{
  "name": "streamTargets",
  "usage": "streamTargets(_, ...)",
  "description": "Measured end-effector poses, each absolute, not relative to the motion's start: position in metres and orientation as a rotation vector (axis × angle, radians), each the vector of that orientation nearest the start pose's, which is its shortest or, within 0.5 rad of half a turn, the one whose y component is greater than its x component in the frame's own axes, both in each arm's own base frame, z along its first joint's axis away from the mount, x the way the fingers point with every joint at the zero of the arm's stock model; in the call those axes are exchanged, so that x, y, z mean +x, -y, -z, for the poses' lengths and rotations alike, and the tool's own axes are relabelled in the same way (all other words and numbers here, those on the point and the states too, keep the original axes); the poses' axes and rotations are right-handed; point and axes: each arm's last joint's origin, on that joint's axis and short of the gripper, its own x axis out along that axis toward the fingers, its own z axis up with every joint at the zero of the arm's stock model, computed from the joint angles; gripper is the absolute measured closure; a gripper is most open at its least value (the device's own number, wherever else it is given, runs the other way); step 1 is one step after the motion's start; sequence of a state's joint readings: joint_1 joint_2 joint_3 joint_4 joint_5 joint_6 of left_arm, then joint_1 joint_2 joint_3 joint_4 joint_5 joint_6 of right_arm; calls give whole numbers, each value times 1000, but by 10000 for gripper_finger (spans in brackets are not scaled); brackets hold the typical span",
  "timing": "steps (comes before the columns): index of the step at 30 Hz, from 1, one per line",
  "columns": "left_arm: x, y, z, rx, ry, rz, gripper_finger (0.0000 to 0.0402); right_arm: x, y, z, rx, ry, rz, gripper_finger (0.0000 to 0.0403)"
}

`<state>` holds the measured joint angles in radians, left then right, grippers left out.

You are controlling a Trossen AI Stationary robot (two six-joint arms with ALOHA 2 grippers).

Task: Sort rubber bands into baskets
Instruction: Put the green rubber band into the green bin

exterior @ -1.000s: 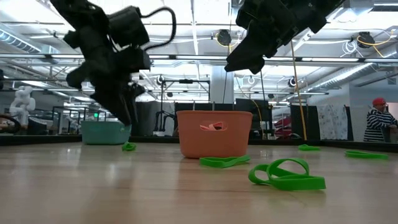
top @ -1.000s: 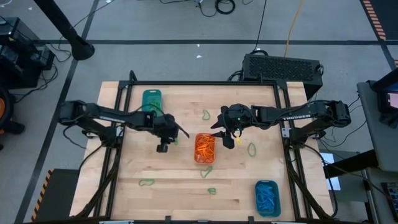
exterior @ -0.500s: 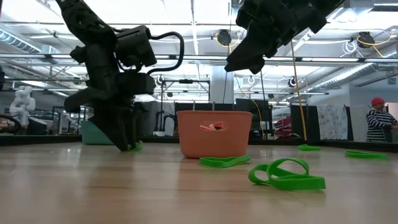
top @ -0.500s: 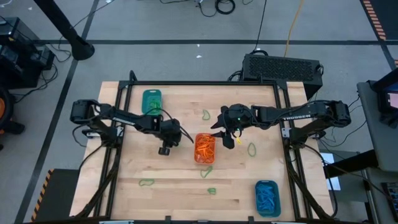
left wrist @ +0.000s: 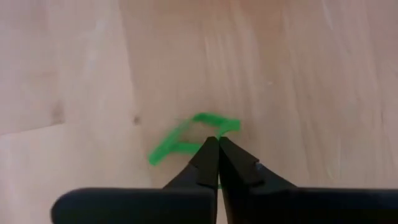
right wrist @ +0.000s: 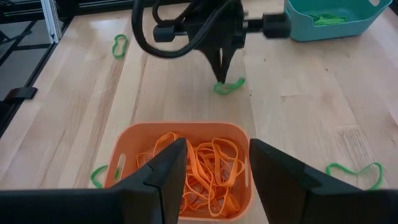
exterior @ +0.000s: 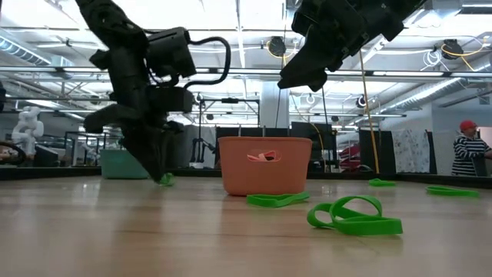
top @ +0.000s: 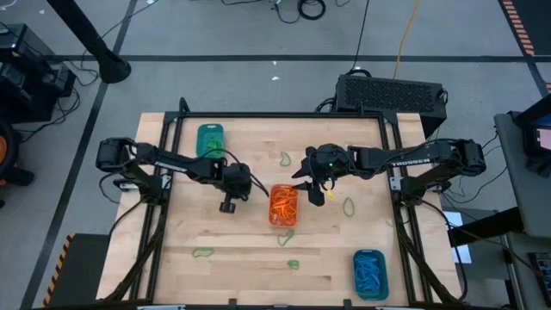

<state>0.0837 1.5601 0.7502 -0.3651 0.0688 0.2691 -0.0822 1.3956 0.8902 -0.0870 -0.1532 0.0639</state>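
Observation:
My left gripper (left wrist: 217,140) stands shut at table level on a green rubber band (left wrist: 186,134), just left of the orange basket (top: 283,205), which holds orange bands. The right wrist view shows it from the front (right wrist: 221,76), with the band (right wrist: 229,86) at its tips. My right gripper (right wrist: 214,163) hangs open above the orange basket's right side (top: 314,194), touching nothing. A teal basket (top: 210,138) with green bands stands at the far left. A blue one (top: 370,274) with blue bands stands at the near right. My left gripper pinches the green rubber band between its two fingertips at one side of the loop (left wrist: 208,132). The fingers come from above, slanting down (exterior: 164,175). The rest of the band lies slack on the table (exterior: 167,180).
Loose green bands lie on the wood: one far of the orange basket (top: 285,158), one to its right (top: 349,206), one just near it (top: 286,238), and two toward the near edge (top: 202,252) (top: 294,264). A black box (top: 392,93) stands beyond the far edge.
My left gripper has gone down, reaching the table at the green band. There its fingers have shut on the band. My right gripper has kept still.

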Motion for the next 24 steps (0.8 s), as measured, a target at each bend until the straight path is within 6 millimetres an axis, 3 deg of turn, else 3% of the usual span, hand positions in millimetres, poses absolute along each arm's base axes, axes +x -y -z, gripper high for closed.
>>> streamTargets(7,258,-24,-170,233,-1189,14,398,297,20,-244,132,-591,-50,236)
streamTargets(14,236,-34,-206,303,-1124,-279,399,297,20,-244,127,-590,-51,236)
streamTargets(19,217,-48,-226,238,-1070,-491,400,297,20,-244,126,-587,-52,236)
streamTargets(24,202,-68,-229,137,-1105,-633,400,297,20,-244,126,-583,-52,236)
